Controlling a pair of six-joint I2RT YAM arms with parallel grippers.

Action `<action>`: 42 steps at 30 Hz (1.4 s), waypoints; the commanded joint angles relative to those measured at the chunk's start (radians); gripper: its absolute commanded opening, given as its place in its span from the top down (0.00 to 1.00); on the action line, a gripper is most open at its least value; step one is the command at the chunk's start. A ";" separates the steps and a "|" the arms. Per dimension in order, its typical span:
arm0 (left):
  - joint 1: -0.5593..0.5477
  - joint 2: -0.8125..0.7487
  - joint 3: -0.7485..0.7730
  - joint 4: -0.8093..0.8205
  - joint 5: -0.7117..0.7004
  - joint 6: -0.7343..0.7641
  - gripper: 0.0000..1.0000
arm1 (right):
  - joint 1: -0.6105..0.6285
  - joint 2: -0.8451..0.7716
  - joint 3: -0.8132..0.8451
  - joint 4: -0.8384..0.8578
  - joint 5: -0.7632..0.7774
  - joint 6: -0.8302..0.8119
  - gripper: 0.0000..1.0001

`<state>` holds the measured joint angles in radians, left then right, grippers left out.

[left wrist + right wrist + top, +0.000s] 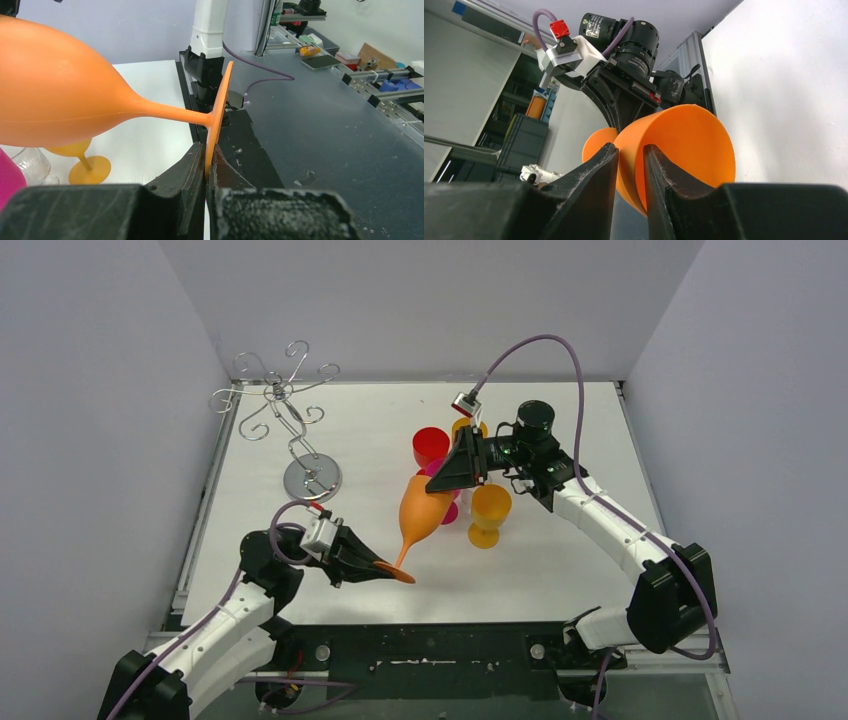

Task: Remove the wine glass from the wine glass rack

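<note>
The orange wine glass (pixel 424 508) hangs tilted in the air above the table, off the silver wire wine glass rack (pixel 284 408), which stands at the far left on its round shiny base. My left gripper (pixel 372 565) is shut on the edge of the glass's flat foot, as the left wrist view shows at the gripper (pixel 207 161), with the bowl (pixel 60 95) reaching to the left. My right gripper (pixel 438 482) straddles the bowl's rim. In the right wrist view this gripper (pixel 630 150) has one finger inside the bowl (pixel 689 145) and one outside, closing on the rim.
Under and behind the held glass stand a red cup (pixel 431 445), a magenta glass (pixel 449 508), a yellow-orange goblet (pixel 489 512) and another yellow glass (pixel 468 426). The left wrist view also shows a clear glass (pixel 30 162). White walls close in the table at the back and on both sides.
</note>
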<state>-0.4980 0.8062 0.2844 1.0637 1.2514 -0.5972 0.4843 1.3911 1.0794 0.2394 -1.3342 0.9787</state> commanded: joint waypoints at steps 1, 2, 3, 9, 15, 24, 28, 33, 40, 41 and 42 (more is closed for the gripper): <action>-0.002 0.016 0.065 -0.014 0.007 0.042 1.00 | 0.013 -0.017 0.006 0.050 -0.062 0.015 0.77; -0.002 0.020 0.070 -0.015 0.010 0.042 1.00 | 0.012 -0.021 0.005 0.051 -0.062 0.015 0.80; -0.002 0.022 0.072 -0.016 0.008 0.043 1.00 | 0.012 -0.024 0.001 0.049 -0.061 0.015 0.83; -0.002 -0.002 0.068 -0.082 -0.003 0.075 1.00 | 0.014 -0.039 -0.011 0.054 -0.056 0.018 0.98; -0.002 -0.010 0.094 -0.199 -0.005 0.159 1.00 | 0.062 -0.057 -0.025 0.144 -0.047 0.060 1.00; 0.009 -0.070 0.087 -0.321 -0.125 0.184 0.55 | 0.033 -0.071 -0.027 0.081 0.011 -0.003 1.00; 0.024 -0.127 0.105 -0.487 -0.220 0.232 0.34 | 0.028 -0.066 0.079 -0.355 0.138 -0.351 1.00; 0.031 -0.194 0.130 -0.645 -0.357 0.239 0.15 | 0.078 -0.054 0.169 -0.694 0.439 -0.609 1.00; 0.033 -0.307 0.187 -0.869 -0.652 0.248 0.03 | 0.289 -0.096 0.109 -0.706 0.871 -0.692 1.00; 0.034 -0.318 0.196 -0.897 -0.703 0.248 0.03 | 0.321 -0.103 0.098 -0.702 0.936 -0.704 1.00; 0.034 -0.326 0.203 -0.918 -0.770 0.237 0.03 | 0.349 -0.107 0.089 -0.699 0.999 -0.719 1.00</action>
<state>-0.4698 0.5186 0.4095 0.2928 0.7406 -0.3733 0.7288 1.3460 1.1912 -0.4385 -0.6662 0.3672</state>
